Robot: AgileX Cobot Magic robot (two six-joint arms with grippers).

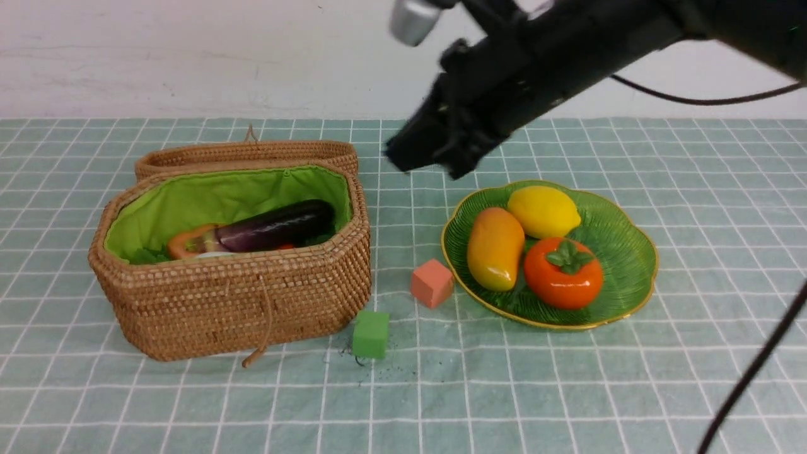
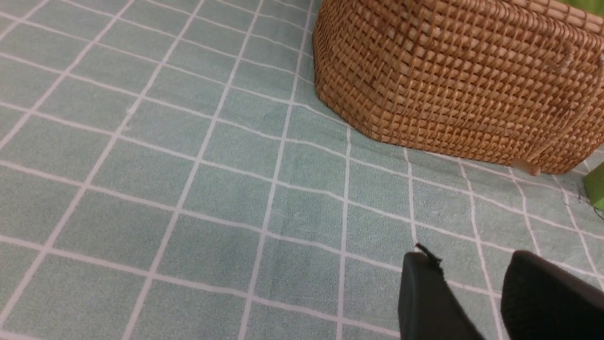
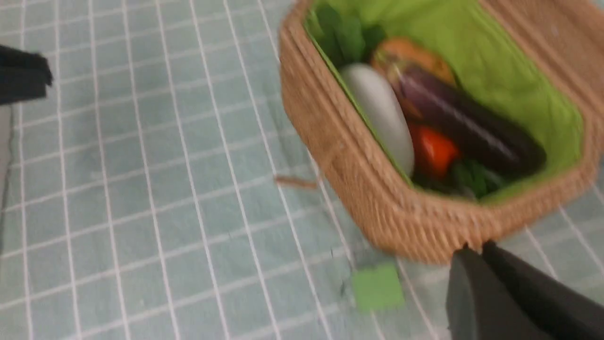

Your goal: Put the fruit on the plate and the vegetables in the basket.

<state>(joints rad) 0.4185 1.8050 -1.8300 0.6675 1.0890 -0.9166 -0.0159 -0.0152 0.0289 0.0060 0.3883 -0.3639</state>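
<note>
Fruit point(image 1: 536, 249) sits on the plate point(image 1: 630, 252), right of the basket point(image 1: 239, 302) of vegetables point(image 1: 271, 227). Right gripper point(image 3: 483, 250) clenched, empty; left gripper point(image 2: 472, 269) parted, empty.

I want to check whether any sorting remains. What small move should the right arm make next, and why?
Probably lift the right gripper away and retract it, empty. The lemon, mango and persimmon already lie on the plate, and the eggplant and radish lie in the basket. Only the foam cubes remain on the cloth.
</note>
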